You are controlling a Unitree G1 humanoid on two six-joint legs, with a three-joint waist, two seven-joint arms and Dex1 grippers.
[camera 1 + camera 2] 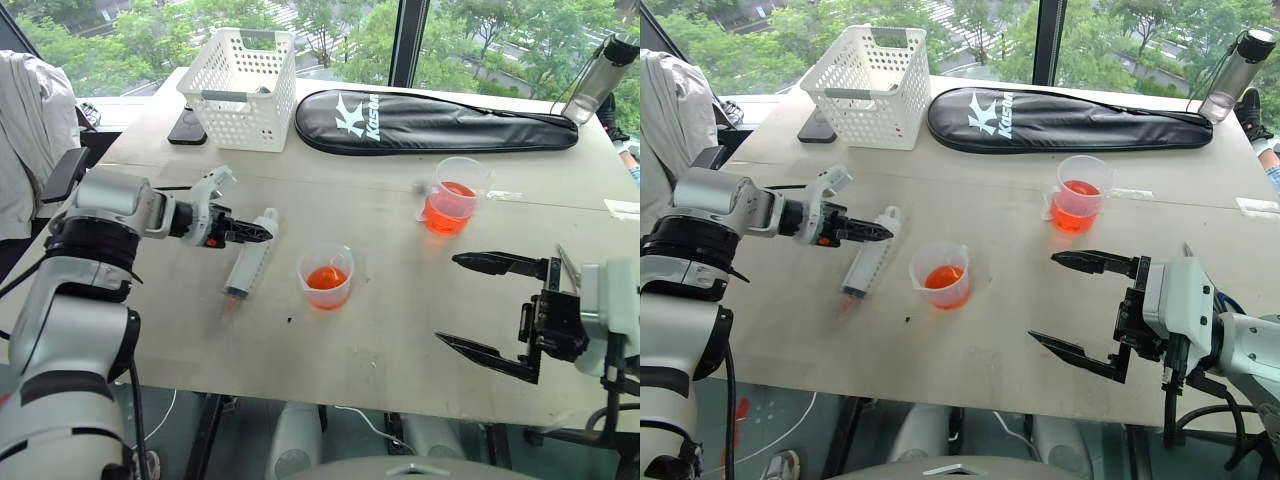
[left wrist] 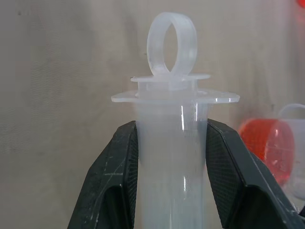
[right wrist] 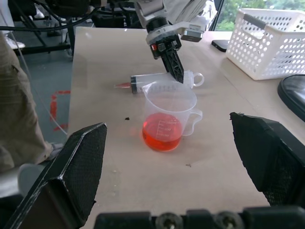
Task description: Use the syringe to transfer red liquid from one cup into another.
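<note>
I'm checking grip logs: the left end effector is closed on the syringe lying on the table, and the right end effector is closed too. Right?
Not quite. The left end effector is indeed closed on the syringe lying on the table, but the right end effector is wide open and holds nothing, as the left eye view shows.

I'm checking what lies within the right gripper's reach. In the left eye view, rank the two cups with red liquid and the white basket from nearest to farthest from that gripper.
From the right gripper:
1. Taller cup, beyond it, further up the table.
2. Shorter cup, to its left, mid-table; close to the first, hard to call.
3. White basket, far corner, plainly farthest.
</note>
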